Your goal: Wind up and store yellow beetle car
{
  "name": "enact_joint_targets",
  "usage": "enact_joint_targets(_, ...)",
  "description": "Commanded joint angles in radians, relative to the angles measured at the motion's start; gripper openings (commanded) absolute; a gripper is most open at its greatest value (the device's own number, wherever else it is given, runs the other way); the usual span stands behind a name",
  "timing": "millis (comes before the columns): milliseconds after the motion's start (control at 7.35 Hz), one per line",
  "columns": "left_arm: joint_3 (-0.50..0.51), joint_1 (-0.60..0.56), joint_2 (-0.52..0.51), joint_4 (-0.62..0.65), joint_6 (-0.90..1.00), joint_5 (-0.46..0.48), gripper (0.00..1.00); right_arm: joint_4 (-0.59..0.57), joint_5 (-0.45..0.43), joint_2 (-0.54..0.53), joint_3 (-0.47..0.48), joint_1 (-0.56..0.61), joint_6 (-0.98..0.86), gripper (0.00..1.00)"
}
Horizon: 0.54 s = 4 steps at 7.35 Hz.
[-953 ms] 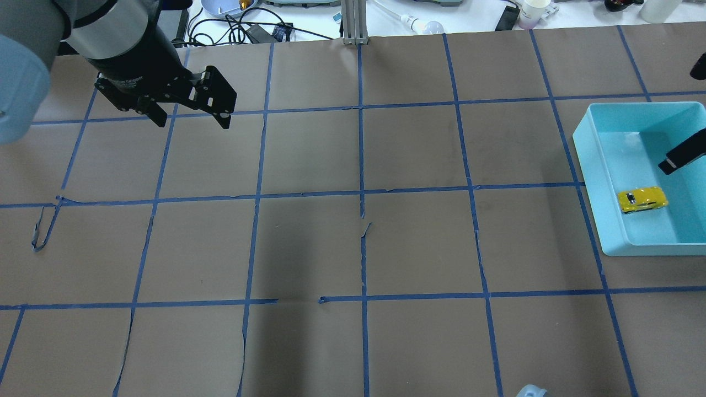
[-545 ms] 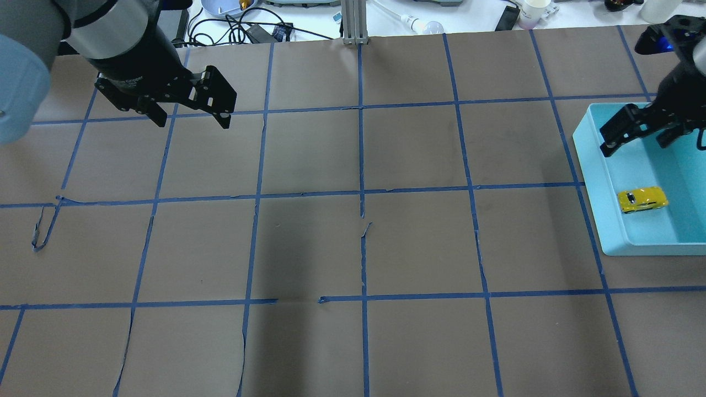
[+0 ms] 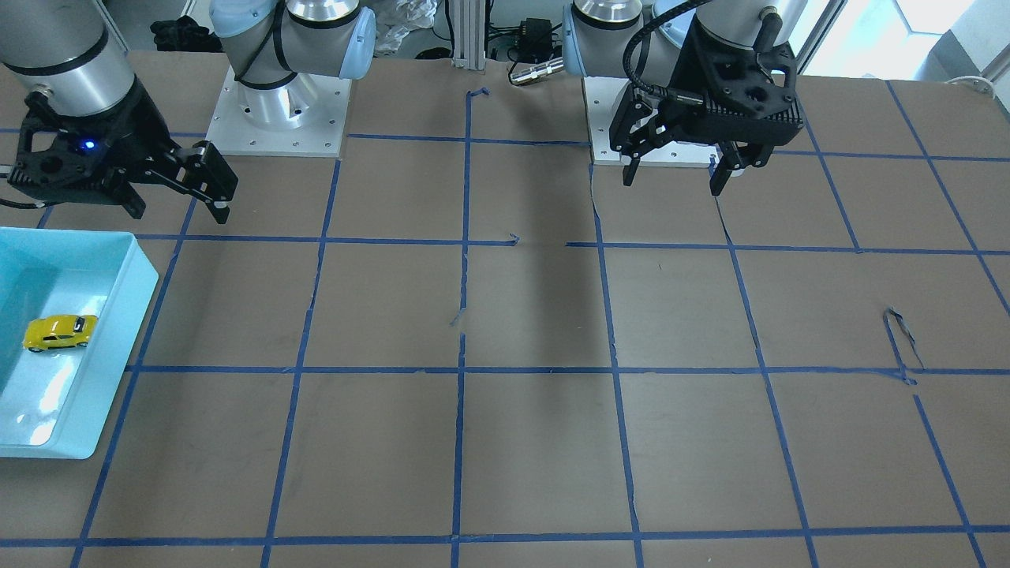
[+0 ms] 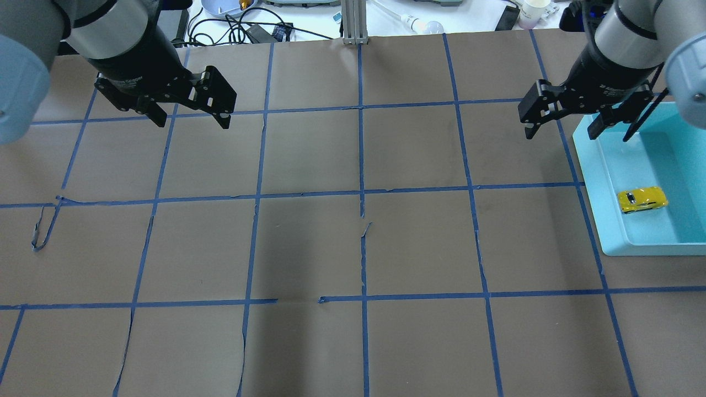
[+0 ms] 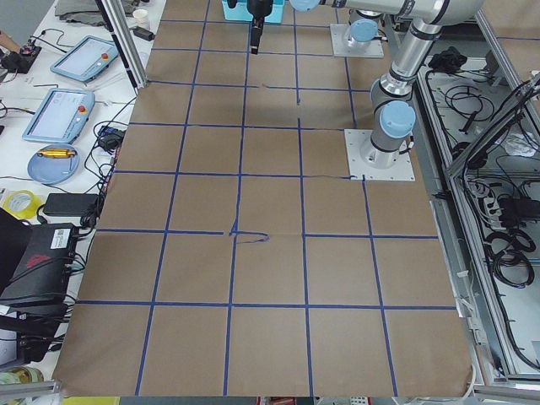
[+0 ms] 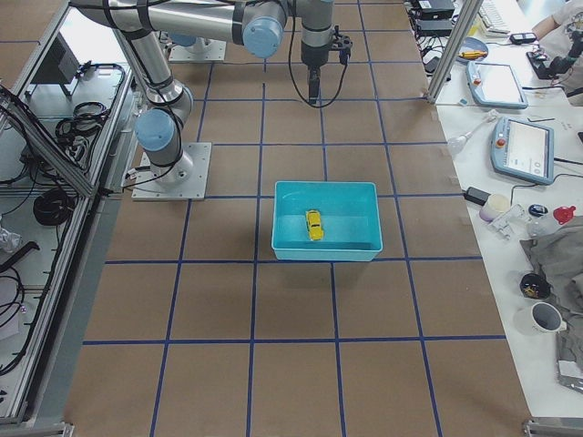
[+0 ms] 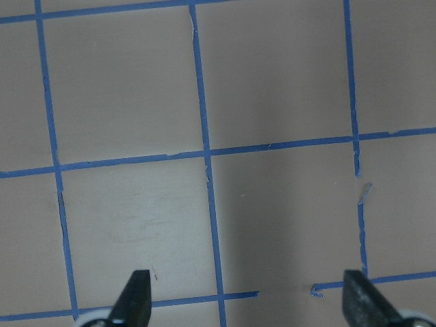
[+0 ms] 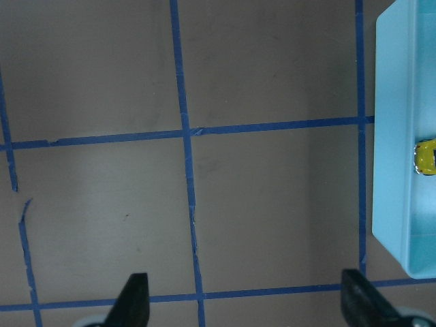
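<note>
Hanging above the bench (image 4: 353, 248), the right tool (image 4: 560, 134) has its jaws spread wide and grips nothing, just at a corner of the light-blue tray (image 4: 593, 182); the left tool (image 4: 193, 122) gapes equally empty, well apart across the bench; the yellow beetle car (image 4: 642, 199) lies inside the tray, on its floor.

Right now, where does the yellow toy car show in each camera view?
Front-facing: the yellow car is at far left, inside the blue tray.
Overhead: far right, inside the tray.
Exterior left: car not visible; only a sliver of the tray shows at the top edge.
Exterior right: centre of the picture, in the tray.
Left wrist: not in it.
Right wrist: cut off at the right edge.
Shared landmark: the blue tray.
</note>
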Motion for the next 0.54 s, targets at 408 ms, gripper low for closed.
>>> enact_joint_targets(408, 0.0, 0.0, 0.001, 0.0, 0.001, -0.001, 1.0, 0.019, -0.024, -0.015, -0.044, 0.098, 0.125, 1.0)
